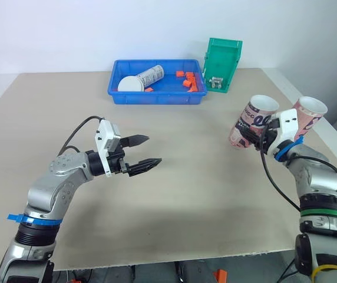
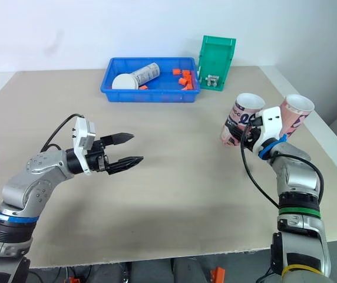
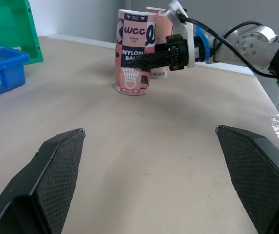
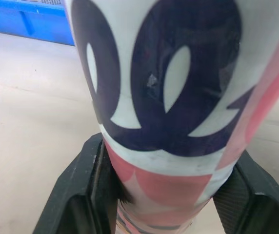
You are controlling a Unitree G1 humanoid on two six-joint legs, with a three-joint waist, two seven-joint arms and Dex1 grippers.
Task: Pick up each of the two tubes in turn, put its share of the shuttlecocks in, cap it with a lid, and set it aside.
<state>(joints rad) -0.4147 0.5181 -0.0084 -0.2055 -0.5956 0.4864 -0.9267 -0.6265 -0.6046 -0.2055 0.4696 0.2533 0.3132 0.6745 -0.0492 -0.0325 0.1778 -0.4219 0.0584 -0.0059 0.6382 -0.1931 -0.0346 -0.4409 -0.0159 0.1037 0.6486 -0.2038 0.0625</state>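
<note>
Nearest to me is the left gripper (image 1: 153, 150), which hovers over the left half of the desk (image 1: 186, 200) with its two fingers spread wide and nothing between them; they point toward the right edge. Farther away, close to the right edge, the right gripper (image 1: 254, 137) pinches the tube (image 1: 252, 121) around its lower middle, and its fingers (image 4: 76, 195) press on both sides of the pink and navy print. This tube stands upright, with the long axis vertical and the open mouth up, and its base seems to rest on the desk. Just beside it, nearer the right edge, the second tube (image 1: 307, 113) stands the same way, mouth up. At the far edge a blue tray (image 1: 157, 98) holds a white-ended cylinder (image 1: 142, 78) lying on its side and small orange pieces (image 1: 189, 81), and a green bin (image 1: 221, 59) stands just beside the tray. The desk top is plain beige, and behind it is a white wall (image 1: 68, 29).
</note>
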